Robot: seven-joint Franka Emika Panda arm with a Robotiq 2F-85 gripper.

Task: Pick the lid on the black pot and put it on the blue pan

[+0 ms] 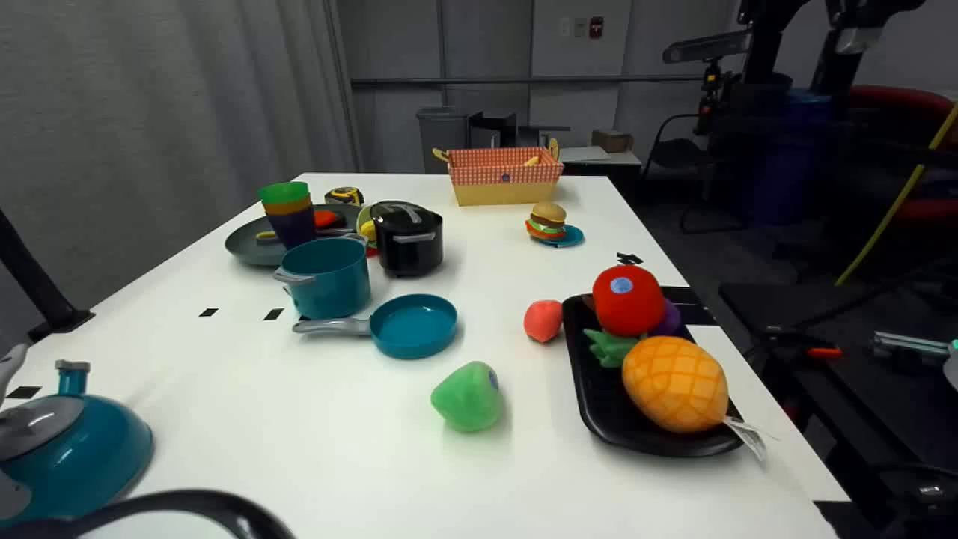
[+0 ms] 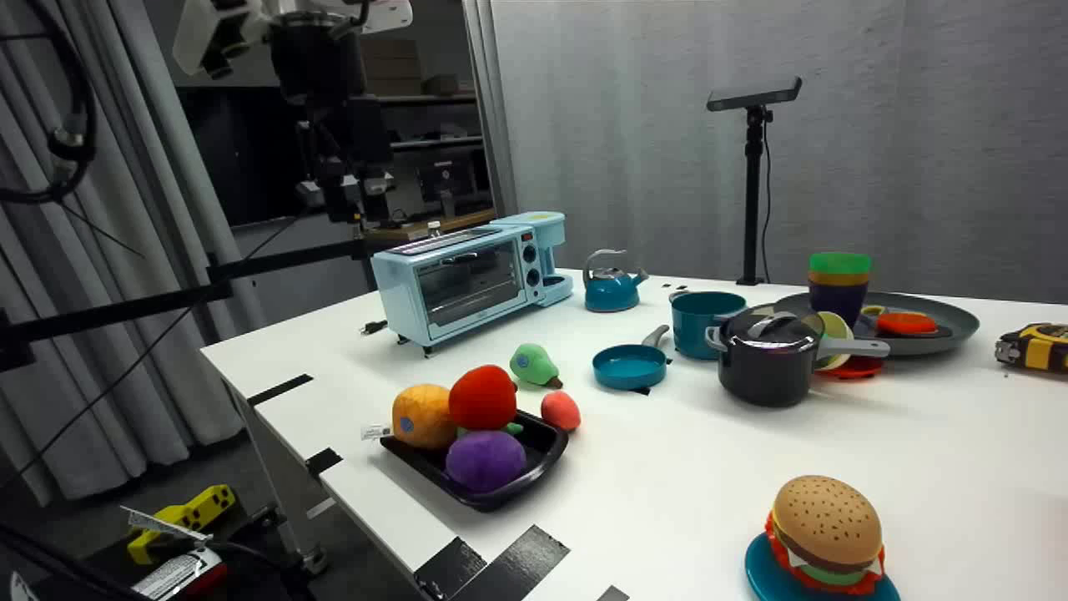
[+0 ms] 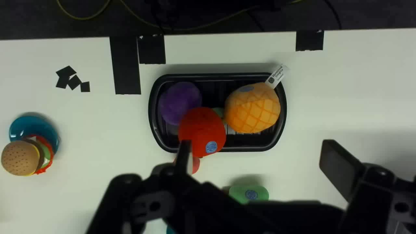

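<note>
Black lid (image 1: 393, 217) sits on the black pot (image 1: 410, 254) in both exterior views, approx. level. Round, so axis read off its grey top handle (image 2: 772, 324): in an exterior view it seems to run lower L to upper R, w/ glare, so not certain. Pot's grey side handle (image 2: 855, 348) sticks out to R there, twd grey plate (image 2: 943, 321).

Blue pan (image 1: 415, 322) open side up, nr the pot; its straight handle (image 1: 333, 327) points L in an exterior view, long axis approx. horiz., in front of teal pot (image 1: 329, 277).

Gripper (image 3: 258, 156): jaws wide apart, per wrist view. Same view looks straight down on black tray (image 3: 213, 89) w/ red toy (image 3: 200, 128) + orange toy (image 3: 253, 112). Purple toy (image 1: 668, 320) mostly hidden behind the red one in an exterior view; wrist view gives it nearly whole. Green toy (image 3: 239, 193) partly covered by gripper in wrist view, clear in both exterior views. Light-blue toaster oven (image 2: 467, 284) shows in an exterior view only; chk'd basket (image 1: 505, 193) likewise in an exterior view only.
</note>
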